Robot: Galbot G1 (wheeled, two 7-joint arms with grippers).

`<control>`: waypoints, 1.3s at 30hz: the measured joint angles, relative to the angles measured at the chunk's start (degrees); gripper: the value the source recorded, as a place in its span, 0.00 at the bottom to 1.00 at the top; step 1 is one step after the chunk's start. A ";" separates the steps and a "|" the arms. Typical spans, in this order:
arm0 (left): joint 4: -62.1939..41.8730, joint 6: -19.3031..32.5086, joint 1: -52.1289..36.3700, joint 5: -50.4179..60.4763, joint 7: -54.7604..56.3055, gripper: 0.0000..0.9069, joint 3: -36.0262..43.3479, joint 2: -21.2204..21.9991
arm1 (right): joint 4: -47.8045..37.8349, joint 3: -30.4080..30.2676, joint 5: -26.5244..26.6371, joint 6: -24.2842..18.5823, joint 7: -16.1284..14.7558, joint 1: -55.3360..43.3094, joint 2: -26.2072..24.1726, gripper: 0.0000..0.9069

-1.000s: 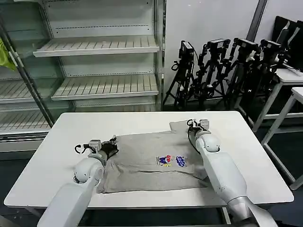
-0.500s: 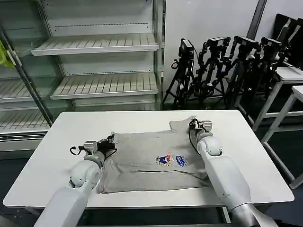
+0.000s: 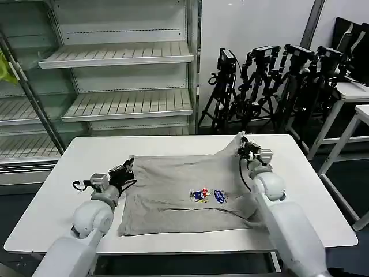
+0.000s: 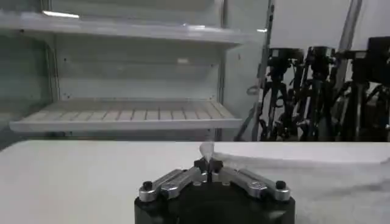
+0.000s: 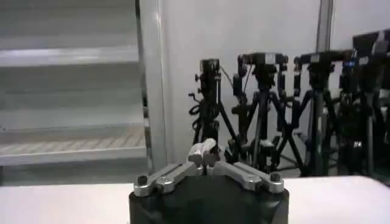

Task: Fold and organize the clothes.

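A light grey shirt [image 3: 184,187] lies spread on the white table [image 3: 75,167], its near side already folded in. The left gripper [image 3: 124,172] pinches its far left corner; the right gripper [image 3: 247,148] pinches its far right corner, lifted slightly. The far side remains to be folded.

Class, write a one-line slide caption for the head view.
Both grippers, left and right, pinch the grey shirt on the table.

The light grey short-sleeved shirt [image 3: 184,193] lies spread on the white table [image 3: 173,151], chest up, its small multicoloured print right of centre. Its far-left corner and far-right sleeve are lifted off the surface, pinched up into peaks. The near fold lies flat close to the table's near edge, slightly wrinkled.
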State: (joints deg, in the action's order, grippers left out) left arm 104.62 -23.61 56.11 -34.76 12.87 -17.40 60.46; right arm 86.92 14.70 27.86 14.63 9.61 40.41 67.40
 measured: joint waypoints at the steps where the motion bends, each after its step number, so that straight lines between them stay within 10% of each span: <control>1: 0.71 -0.06 0.72 0.24 -0.10 0.06 -0.31 -0.25 | 1.47 0.51 0.00 -0.01 -0.05 1.19 -0.55 0.00; 27: 7.52 -2.26 14.90 11.60 -4.38 0.06 -1.72 -2.81 | 21.38 10.20 -3.18 1.98 -0.01 28.39 -3.97 0.00; 31: 7.51 -2.24 15.27 12.86 -4.59 0.06 -1.40 -2.48 | 22.46 10.03 -3.83 3.29 0.45 30.07 -3.51 1.00; 33: 7.63 -2.16 15.62 13.34 -4.75 0.33 -1.32 -2.40 | 22.98 10.09 -3.98 4.01 0.59 30.76 -3.40 1.00; 34: 7.73 -2.15 15.78 13.52 -4.87 1.00 -1.32 -2.33 | 23.26 10.19 -4.04 4.31 0.67 31.08 -3.38 1.00; 39: 8.38 -2.17 16.60 14.03 -4.71 1.00 -1.65 -1.74 | 25.30 10.99 -4.19 4.86 1.38 32.88 -3.43 1.00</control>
State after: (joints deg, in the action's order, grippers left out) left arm 113.00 -25.78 72.72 -20.73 8.16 -19.05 58.72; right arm 112.23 25.69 23.67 19.49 10.99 73.29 63.97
